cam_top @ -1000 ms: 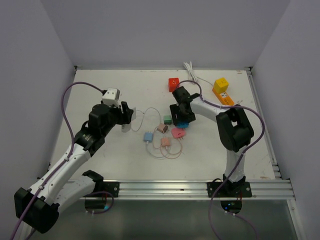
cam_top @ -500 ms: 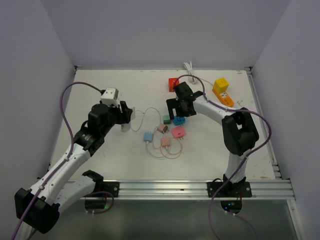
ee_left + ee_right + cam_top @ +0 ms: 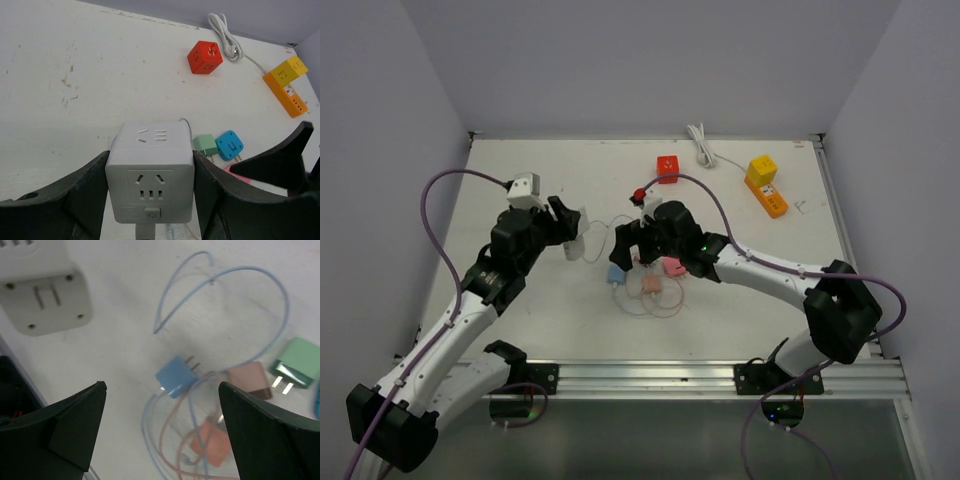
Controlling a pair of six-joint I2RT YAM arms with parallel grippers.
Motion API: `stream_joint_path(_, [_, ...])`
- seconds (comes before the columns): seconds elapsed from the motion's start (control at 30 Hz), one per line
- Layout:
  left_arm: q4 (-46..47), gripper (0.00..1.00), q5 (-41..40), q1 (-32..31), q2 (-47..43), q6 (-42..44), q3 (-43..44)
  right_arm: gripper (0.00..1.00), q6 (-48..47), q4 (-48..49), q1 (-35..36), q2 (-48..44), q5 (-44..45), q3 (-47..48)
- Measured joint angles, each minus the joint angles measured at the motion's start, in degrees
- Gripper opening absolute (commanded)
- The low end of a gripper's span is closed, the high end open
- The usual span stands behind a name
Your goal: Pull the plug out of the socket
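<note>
My left gripper (image 3: 570, 238) is shut on a white cube socket (image 3: 150, 170), held above the table; its faces with outlets show in the left wrist view. The socket also shows in the right wrist view (image 3: 46, 300) at the upper left. A light blue plug (image 3: 177, 376) lies on the table with its prongs free, and a thin blue cable loops from it. My right gripper (image 3: 162, 385) is wide open well above this plug, not touching it. In the top view the right gripper (image 3: 626, 248) hovers over the plug (image 3: 617, 272).
Beside the blue plug lie a brown plug (image 3: 250, 377), an orange-pink plug (image 3: 215, 445), a green plug (image 3: 297, 365) and a pink plug (image 3: 672, 266) with tangled thin cables. At the back stand a red cube socket (image 3: 667, 167), a yellow-orange power strip (image 3: 765, 185) and a white cable (image 3: 702, 145).
My right arm has swung from near the green plug up and left, now over the light blue plug. My left gripper has stayed nearly in place with the white socket.
</note>
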Motion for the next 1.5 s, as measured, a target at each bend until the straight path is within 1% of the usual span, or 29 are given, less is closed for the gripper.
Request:
stream_joint_path(0.1, [0.9, 0.0, -0.7, 0.0, -0.6, -3.5, 0.0, 0.99, 2.3, 8.0, 4.5, -0.5, -2.1, -3.7])
stream_joint_path(0.2, [1.9, 0.0, -0.9, 0.0, -0.9, -6.6, 0.0, 0.99, 3.8, 12.7, 6.2, -0.5, -3.2, -5.0])
stream_joint_path(0.33, [3.5, 0.0, -0.8, 0.0, -1.4, -9.3, -0.7, 0.99, 5.1, 17.9, 7.5, -0.3, -3.5, -4.3])
stream_joint_path(0.53, [5.3, 0.0, -0.3, 0.0, -1.6, -11.8, -1.0, 0.99, 5.7, 21.6, 8.2, 2.0, -4.8, -0.6])
stream_joint_path(0.8, [5.9, 0.0, 0.3, 0.0, -1.7, -13.4, -1.0, 0.99, 5.2, 22.4, 8.2, 5.7, -4.8, 2.6])
stream_joint_path(0.93, [6.1, 0.0, 0.8, 0.0, -1.7, -13.4, -1.0, 0.95, 4.5, 22.2, 8.3, 6.6, -4.8, 4.3])
stream_joint_path(0.97, [6.1, 0.0, 0.9, 0.0, -1.7, -13.4, -1.0, 0.93, 4.4, 22.2, 8.3, 6.8, -4.8, 4.7])
stream_joint_path(1.0, [6.2, 0.0, 0.9, 0.0, -1.7, -13.4, -1.0, 0.88, 4.2, 22.2, 8.3, 7.0, -4.9, 5.1])
stream_joint_path(1.07, [6.6, 0.0, 1.0, 0.0, -1.7, -13.4, -1.0, 0.81, 4.0, 22.2, 8.3, 7.4, -5.0, 5.5])
stream_joint_path(1.1, [6.8, 0.0, 1.0, 0.0, -1.7, -13.4, -1.0, 0.75, 3.8, 22.1, 8.3, 7.6, -5.0, 5.6])
stream_joint_path(1.17, [7.0, 0.0, 1.0, 0.0, -1.7, -13.3, -1.0, 0.68, 3.7, 22.1, 8.2, 7.9, -5.0, 5.6])
stream_joint_path(1.2, [6.9, 0.0, 1.0, 0.0, -1.7, -13.3, -1.0, 0.59, 3.6, 22.0, 8.2, 8.0, -5.0, 5.6])
stream_joint_path(1.3, [6.9, 0.0, 0.8, 0.0, -1.7, -13.1, -1.0, 0.42, 3.3, 22.0, 8.1, 8.2, -5.0, 5.6])
stream_joint_path(1.33, [7.0, 0.0, 0.7, 0.0, -1.7, -13.0, -1.0, 0.33, 3.1, 22.1, 8.1, 8.2, -5.0, 5.6])
stream_joint_path(1.43, [7.0, 0.0, 0.4, 0.0, -1.7, -12.8, -1.0, 0.21, 3.1, 22.0, 8.1, 8.2, -5.0, 5.6])
stream_joint_path(1.47, [7.0, 0.0, 0.3, 0.0, -1.7, -12.7, -1.0, 0.15, 3.1, 22.0, 8.1, 8.2, -5.0, 5.5])
stream_joint_path(1.5, [7.0, 0.0, 0.2, 0.0, -1.7, -12.6, -1.0, 0.13, 3.0, 22.1, 8.1, 8.2, -5.0, 5.5])
